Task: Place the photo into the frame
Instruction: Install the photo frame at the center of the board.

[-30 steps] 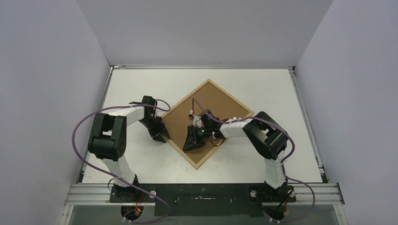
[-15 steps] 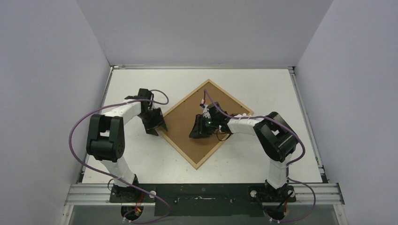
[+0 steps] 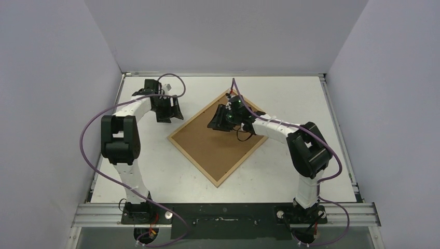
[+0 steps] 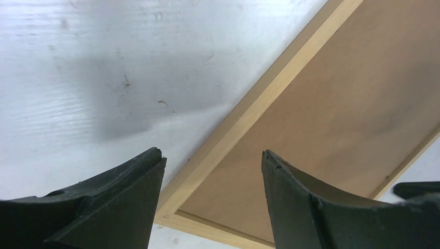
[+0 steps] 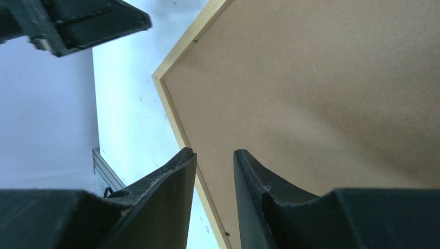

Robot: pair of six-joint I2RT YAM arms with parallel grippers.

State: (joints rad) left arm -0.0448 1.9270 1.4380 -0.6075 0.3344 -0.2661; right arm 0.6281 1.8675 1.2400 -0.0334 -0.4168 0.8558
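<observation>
The frame [image 3: 215, 145] lies back side up on the white table, turned like a diamond, showing its brown board inside a thin light-wood rim. The photo is not in view. My left gripper [image 3: 172, 110] is open and empty, just off the frame's upper-left edge. In the left wrist view it [image 4: 211, 154] looks down at the frame's wood rim [image 4: 249, 111]. My right gripper [image 3: 216, 119] hovers over the board near the frame's far corner. In the right wrist view it [image 5: 214, 151] has a narrow gap with nothing in it, above the board [image 5: 311, 93].
Grey walls close the table on the left, back and right [image 3: 223, 41]. A metal rail [image 3: 223, 212] with both arm bases runs along the near edge. The left gripper shows at the top left of the right wrist view [image 5: 78, 23].
Both grippers moved toward the far side. The left went from the frame's left corner to beside its upper-left edge. The right went from the board's middle toward the far corner.
</observation>
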